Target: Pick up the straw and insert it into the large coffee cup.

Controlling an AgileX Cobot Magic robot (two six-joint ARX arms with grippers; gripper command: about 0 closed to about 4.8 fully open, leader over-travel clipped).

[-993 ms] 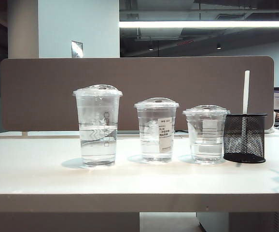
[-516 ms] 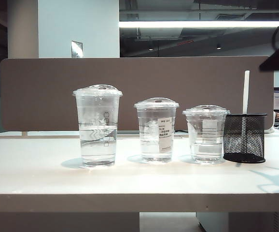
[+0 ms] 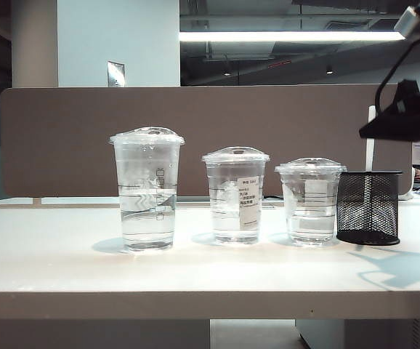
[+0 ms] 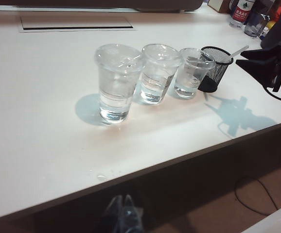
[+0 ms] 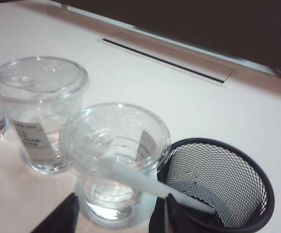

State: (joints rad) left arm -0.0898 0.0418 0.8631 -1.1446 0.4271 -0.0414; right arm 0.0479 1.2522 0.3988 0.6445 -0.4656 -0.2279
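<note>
The straw stood leaning in the black mesh holder just below the right pincer, whose jaws hung apart and empty on either side of it: the reach step, judged, with closing on the tube next. The large coffee cup waited far along the bench, past two smaller cups, with open room above; the left pincer sat back off the bench's near edge, its opening unclear.

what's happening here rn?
The right gripper hangs open above the black mesh holder, on the table's right side, where the straw stands; nothing is gripped yet. The large coffee cup sits lidded at the left end of the three-cup row, untouched. The left gripper is back off the table's near edge, holding nothing visible.
</note>
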